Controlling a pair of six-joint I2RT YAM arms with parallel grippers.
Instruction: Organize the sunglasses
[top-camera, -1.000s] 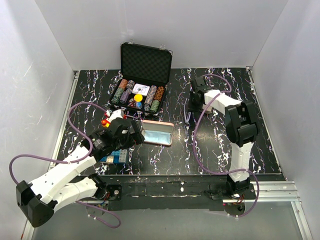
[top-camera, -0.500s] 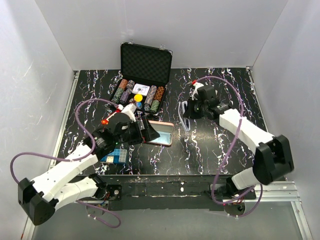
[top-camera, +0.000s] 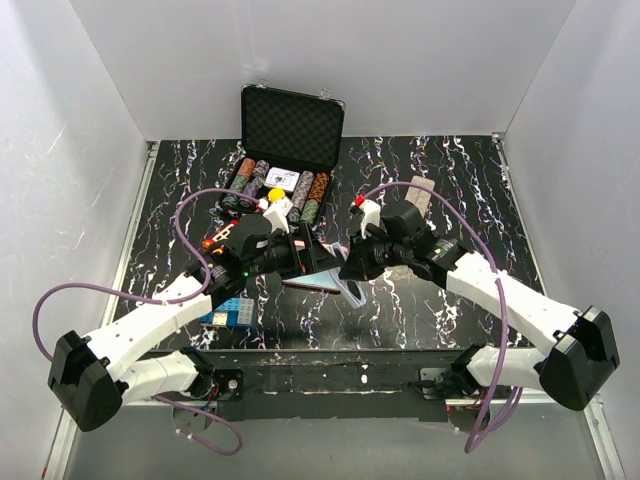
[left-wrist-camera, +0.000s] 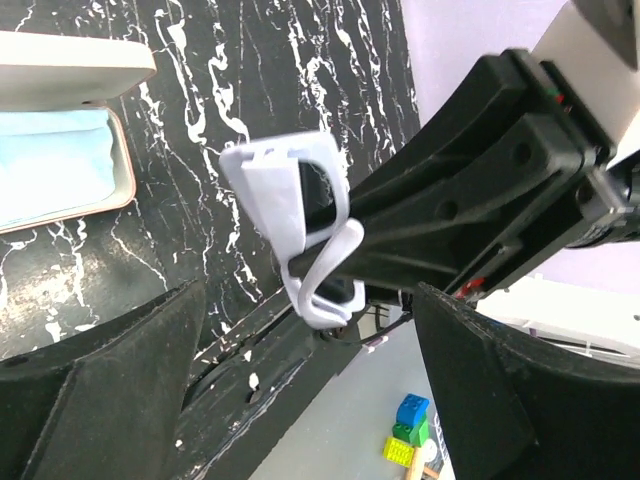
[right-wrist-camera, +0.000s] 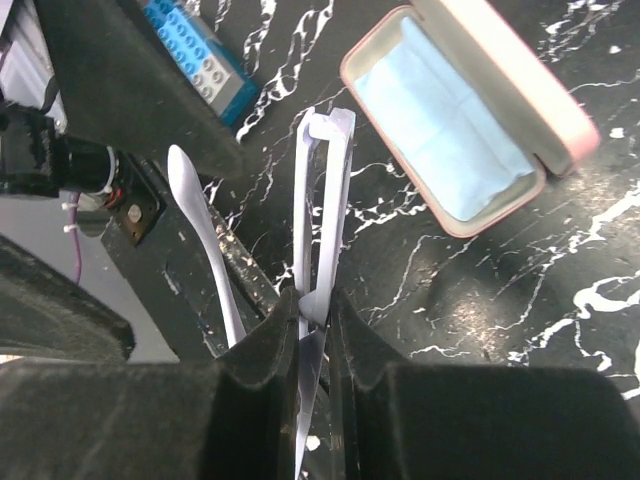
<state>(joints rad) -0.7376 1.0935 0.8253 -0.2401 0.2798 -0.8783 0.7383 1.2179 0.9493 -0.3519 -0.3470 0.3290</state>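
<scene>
Status: the right gripper (right-wrist-camera: 313, 300) is pinching the sunglasses (right-wrist-camera: 322, 190) by the middle of the frame, jaws pressed tight on it. The pair hangs above the table (right-wrist-camera: 520, 300), just off the near-right corner of the pink case (right-wrist-camera: 530, 70) and not over it yet. The case is open with the blue cloth (right-wrist-camera: 440, 130) lining the tray. One temple (right-wrist-camera: 205, 230) sticks out from the frame, so the pair isn't fully folded.

The left gripper (left-wrist-camera: 310, 290) is spread wide and faces the pair from the case's near-left side. In its own wrist view the frame sits between its jaws with nothing touching. We can't see the second pair in any view.

Our read is that this is a hand-off or a two-arm fold before the pair goes into the case. To do it well:
- We fold that temple in first. As it stands it will likely catch on the case rim.
- The left should close on the frame bar, not on a lens, and at an end away from the right's pinch so the fingers don't collide.
- The right shouldn't let go until the left has a firm hold. The frame is thin and slippery and will likely rotate in a light pinch.
- We line the pair's long axis up with the case's long axis before descending.
- We come in over the tray from the open side, clear of the lid.
- We set it down flat on the cloth and release low, with no drop.

The main risk is the two grippers crowding each other above the case's near edge.
</scene>
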